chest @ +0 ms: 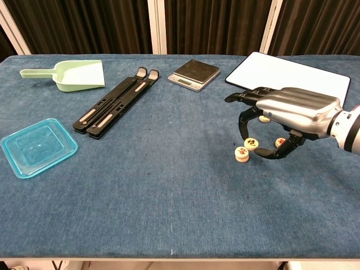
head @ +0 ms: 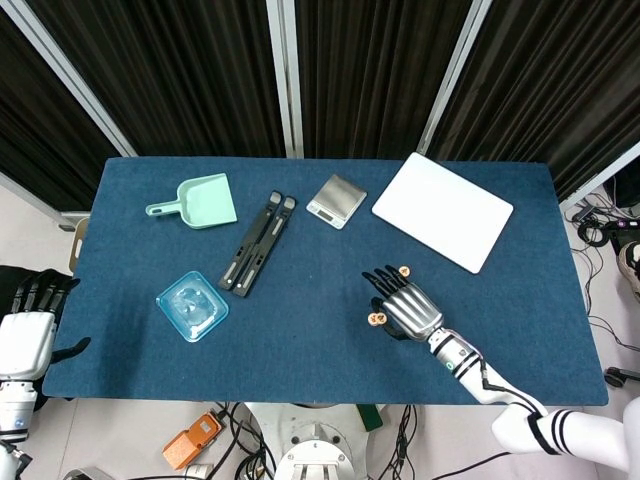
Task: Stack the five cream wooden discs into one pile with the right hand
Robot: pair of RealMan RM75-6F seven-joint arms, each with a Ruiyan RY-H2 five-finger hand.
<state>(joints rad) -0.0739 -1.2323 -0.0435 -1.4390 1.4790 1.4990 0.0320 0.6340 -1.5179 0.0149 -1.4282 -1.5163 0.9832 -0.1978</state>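
Observation:
My right hand (chest: 288, 110) hovers low over the blue table (chest: 169, 214) and pinches one cream disc (chest: 251, 143) between thumb and a finger. That disc hangs just right of a short pile of discs (chest: 242, 153), nearly touching it. Another disc (chest: 280, 143) lies under the palm. A further disc (chest: 264, 118) shows partly behind the fingers. In the head view the right hand (head: 405, 305) covers one disc; the pile (head: 376, 319) and the far disc (head: 403, 270) show. My left hand (head: 25, 335) hangs off the table's left edge, fingers apart, holding nothing.
A white board (chest: 292, 73) lies behind the right hand. A small scale (chest: 194, 74) stands at the back centre. A black folding stand (chest: 115, 101), a green dustpan (chest: 70, 75) and a blue plastic tray (chest: 36, 146) occupy the left half.

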